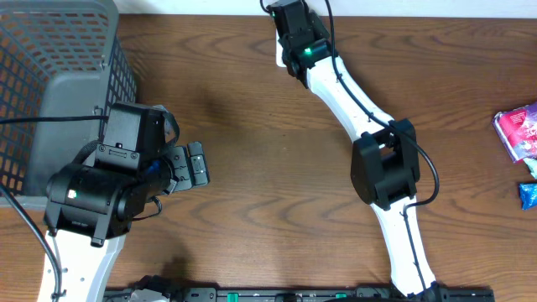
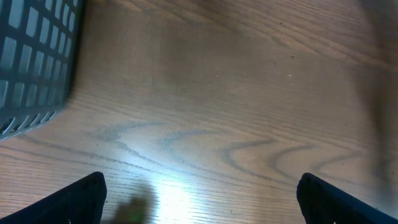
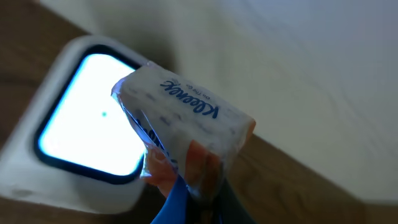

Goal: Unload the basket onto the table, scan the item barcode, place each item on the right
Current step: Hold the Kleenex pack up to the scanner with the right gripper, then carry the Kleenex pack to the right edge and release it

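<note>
Tissue pack (image 3: 186,118): one, clamped in right claw (image 3: 194,202), before one scanner (image 3: 31,168); left claw (image 2: 199,196) apart; one basket (image 1: 67,92).

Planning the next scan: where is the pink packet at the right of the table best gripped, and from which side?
Likely from straight above, closing across its left end: the pink packet lies flat on the table, with bare wood around that end. Its right part is out of view.
</note>
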Controlling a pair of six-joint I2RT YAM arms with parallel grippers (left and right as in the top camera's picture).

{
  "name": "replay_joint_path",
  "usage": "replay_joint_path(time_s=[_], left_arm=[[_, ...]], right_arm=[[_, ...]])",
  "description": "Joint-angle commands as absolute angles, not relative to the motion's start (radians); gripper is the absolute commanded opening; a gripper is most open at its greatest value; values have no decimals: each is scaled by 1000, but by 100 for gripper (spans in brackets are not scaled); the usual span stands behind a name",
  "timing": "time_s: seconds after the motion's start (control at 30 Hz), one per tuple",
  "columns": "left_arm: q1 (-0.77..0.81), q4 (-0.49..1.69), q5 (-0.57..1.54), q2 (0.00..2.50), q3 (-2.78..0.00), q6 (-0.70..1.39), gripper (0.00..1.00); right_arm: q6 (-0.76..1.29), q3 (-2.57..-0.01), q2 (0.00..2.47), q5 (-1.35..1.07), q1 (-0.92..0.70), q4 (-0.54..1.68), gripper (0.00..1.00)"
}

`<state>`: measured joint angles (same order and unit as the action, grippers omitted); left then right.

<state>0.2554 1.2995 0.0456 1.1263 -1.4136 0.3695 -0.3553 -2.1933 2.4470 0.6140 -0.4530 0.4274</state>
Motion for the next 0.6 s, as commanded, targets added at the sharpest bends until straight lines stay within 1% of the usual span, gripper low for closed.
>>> replay_joint_path(time_s=[0.0,0.17,0.3,0.5,0.57], left_arm=[[252,1301,33,1130,-1417,376,98],[252,1301,33,1130,-1417,375,98],[252,1301,33,1130,-1417,375,98],[252,1301,33,1130,-1417,375,98],[252,1301,33,1130,-1417,375,98]], right_arm=[[-213,-2206,2371,731,-404,460,1],[41,-2206,2277,729,-283,607,1],[257,-2206,2216,727,-140,823,2],[402,-2202,2206,723,64,1094,1],[451,-2191,2206,701,118,1140,2]])
